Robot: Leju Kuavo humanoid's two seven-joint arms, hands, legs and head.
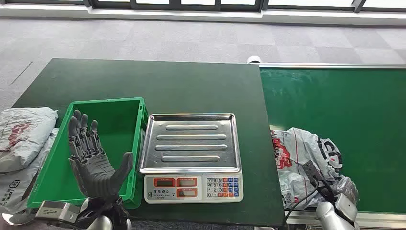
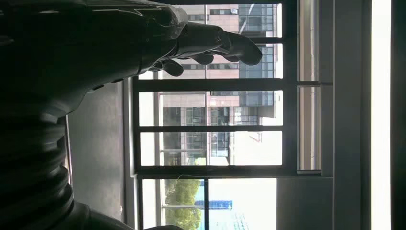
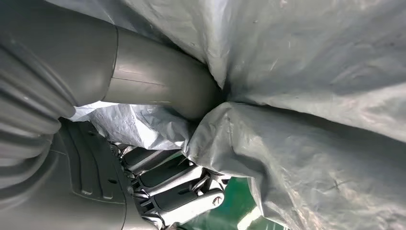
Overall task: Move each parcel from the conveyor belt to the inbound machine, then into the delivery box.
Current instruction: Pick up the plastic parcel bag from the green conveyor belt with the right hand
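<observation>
Gripping the grey parcel (image 1: 306,160) on the green conveyor belt (image 1: 344,105), just right of the scale (image 1: 191,158) — first step, pickup off the belt, looks in progress. Right robot hand (image 3: 158,143) clamped on the parcel: thick thumb pressed into a fold of the plastic on one side, darker fingers (image 3: 182,191) curled under the other, bag bunched between. From the head view, right robot hand mostly buried at the parcel's near edge, well right of the scale keypad.

Next move likely: lift clear of the belt edge, carry left, set flat on the scale's steel tray (image 1: 191,143). Needs a firm hold; slack film could slip or sag.

Left robot hand (image 1: 93,163) spread wide, palm up, holding nothing, raised over the green delivery box (image 1: 136,103) immediately left of the scale. More parcels (image 1: 24,134) lie left of that box.
</observation>
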